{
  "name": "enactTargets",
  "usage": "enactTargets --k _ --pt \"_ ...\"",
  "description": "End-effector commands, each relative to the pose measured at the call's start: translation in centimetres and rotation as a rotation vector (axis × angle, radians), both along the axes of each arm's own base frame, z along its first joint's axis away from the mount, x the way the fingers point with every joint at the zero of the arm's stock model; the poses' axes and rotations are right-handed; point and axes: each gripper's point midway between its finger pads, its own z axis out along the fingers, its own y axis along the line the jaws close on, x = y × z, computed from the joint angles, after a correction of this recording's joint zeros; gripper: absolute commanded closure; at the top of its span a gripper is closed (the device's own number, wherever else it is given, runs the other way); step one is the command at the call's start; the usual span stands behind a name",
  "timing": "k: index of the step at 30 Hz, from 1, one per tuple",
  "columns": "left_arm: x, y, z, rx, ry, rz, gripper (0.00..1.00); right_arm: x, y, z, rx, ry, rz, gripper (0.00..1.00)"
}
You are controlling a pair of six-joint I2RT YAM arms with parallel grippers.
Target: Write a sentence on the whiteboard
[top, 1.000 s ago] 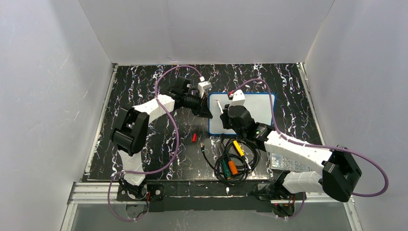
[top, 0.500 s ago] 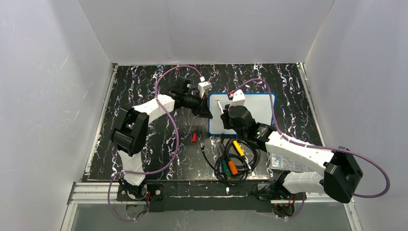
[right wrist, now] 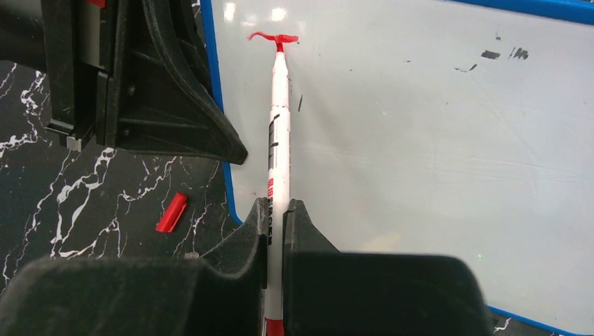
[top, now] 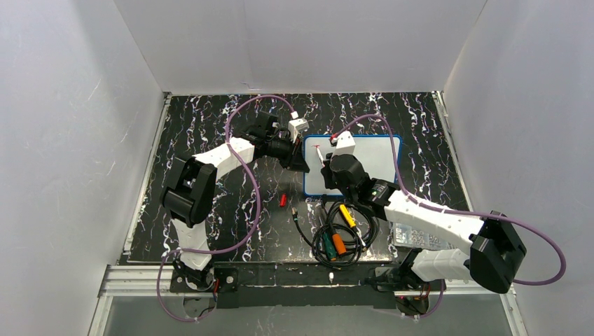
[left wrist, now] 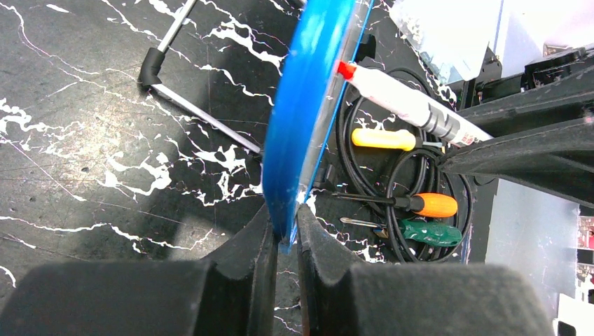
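Right wrist view: the right pincer (right wrist: 277,208) is pressed tight on a white-barrelled red-tipped marker (right wrist: 278,126). The marker's long axis runs straight ahead from the jaws to the far left corner of the small blue-rimmed rectangular whiteboard (right wrist: 420,140). Its tip touches the board at the start of the sentence (right wrist: 273,37), so far only a short red curl.

Bare white board stretches from the tip toward the robot's right, along the board's long side, and back toward its near edge. Judged from this, the writing has to travel rightward, away from the corner.

Just left of the tip, the left pincer (left wrist: 285,227) pinches the board's left short edge, one jaw on either face of the blue rim (left wrist: 308,105). That leaves the marker little room on that side. The right arm is the one reaching over the blank area.

Seen from above, the board sits right of centre on the black white-veined surface (top: 210,126), between the two wrists. A small red marker cap (right wrist: 171,212) lies on the surface near the board's left edge, apart from both pincers.
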Motion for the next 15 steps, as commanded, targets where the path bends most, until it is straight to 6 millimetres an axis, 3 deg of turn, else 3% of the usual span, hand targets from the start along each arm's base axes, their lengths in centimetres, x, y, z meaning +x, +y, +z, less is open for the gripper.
enactTargets --k 1,7,15 --pt "-0.7 0.0 1.6 0.009 -0.023 -0.01 1.0 -0.1 -0.5 0.2 0.006 0.012 -0.03 0.99" --pt "-0.6 0.0 1.7 0.008 -0.025 -0.009 1.0 -1.5 -0.9 -1.3 0.003 0.054 -0.002 0.99" --pt "-0.6 0.1 1.8 0.009 -0.026 -0.009 1.0 -2.2 0.4 -1.5 0.013 0.067 0.056 0.99"
